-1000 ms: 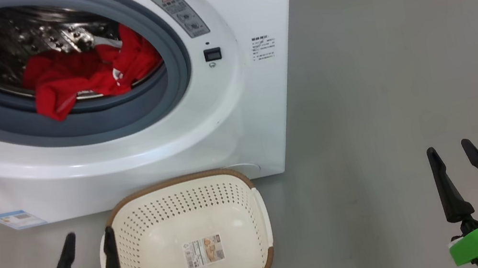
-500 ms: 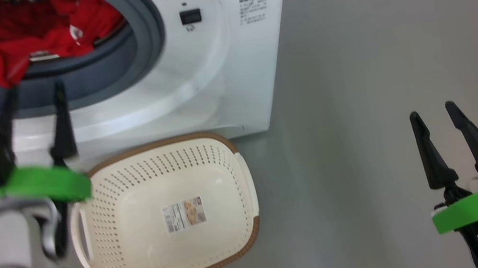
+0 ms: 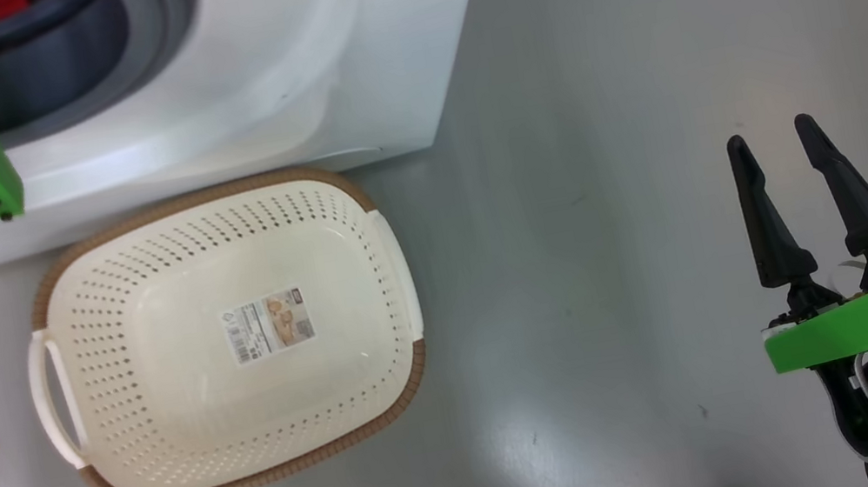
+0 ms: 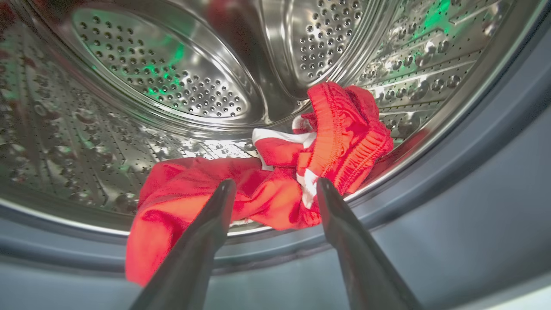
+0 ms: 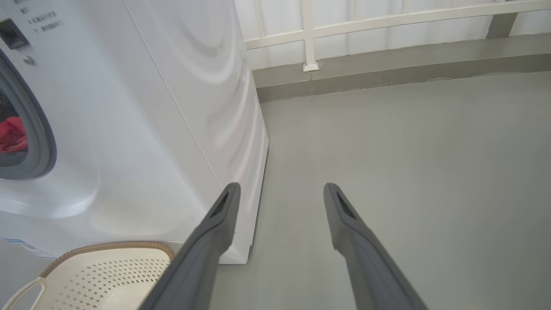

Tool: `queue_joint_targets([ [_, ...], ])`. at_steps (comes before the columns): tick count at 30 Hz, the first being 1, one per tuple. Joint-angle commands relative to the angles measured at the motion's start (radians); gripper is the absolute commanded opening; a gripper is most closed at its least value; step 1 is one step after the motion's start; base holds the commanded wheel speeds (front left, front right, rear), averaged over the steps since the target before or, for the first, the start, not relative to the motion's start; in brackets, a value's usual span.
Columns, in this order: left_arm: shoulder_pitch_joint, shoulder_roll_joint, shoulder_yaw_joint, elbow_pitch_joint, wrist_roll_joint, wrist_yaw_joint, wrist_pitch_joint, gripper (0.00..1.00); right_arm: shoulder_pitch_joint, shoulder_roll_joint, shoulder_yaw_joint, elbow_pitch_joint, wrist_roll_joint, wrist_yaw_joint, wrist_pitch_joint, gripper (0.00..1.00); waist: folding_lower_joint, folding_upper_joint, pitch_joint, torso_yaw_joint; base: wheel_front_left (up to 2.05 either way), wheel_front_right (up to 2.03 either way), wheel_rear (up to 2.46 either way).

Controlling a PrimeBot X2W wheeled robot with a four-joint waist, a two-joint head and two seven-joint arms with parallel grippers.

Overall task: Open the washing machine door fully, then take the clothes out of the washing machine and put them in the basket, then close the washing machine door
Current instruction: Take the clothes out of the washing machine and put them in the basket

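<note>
Left wrist view: left gripper point(image 4: 275, 183), fingers spread, faces bright red fabric clothes point(image 4: 344, 129) draped over the perforated steel drum's point(image 4: 193, 86) front edge; right gripper point(image 3: 770, 131), likewise spread, holds nothing.

My left pincer point(image 4: 274, 183) is dark grey. The clothes point(image 4: 267, 193) are bright red with white trim, and the drum point(image 4: 172, 86) is shiny steel dotted with holes and green glints. The basket point(image 3: 138, 266) is perforated cream with a brown woven rim, the washer point(image 3: 238, 73) white, its gasket point(image 4: 473, 172) grey-blue, and the floor point(image 3: 606, 162) plain grey.
</note>
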Motion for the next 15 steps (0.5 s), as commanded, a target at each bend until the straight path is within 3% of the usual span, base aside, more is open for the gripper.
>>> queue_joint_targets([
  [1,-0.035,0.058,0.009,0.007,0.009,0.002,-0.001,1.00,-0.007,0.001,0.026,-0.026,-0.012,0.007,-0.006,1.00,0.0000,-0.0001,0.036,-0.023,0.00,0.00,0.00],
  [15,-0.178,0.122,-0.064,0.173,0.070,0.040,-0.006,1.00,-0.026,0.005,0.081,-0.031,-0.013,0.007,-0.006,1.00,0.0000,-0.0001,0.070,-0.061,0.00,0.00,0.00],
])
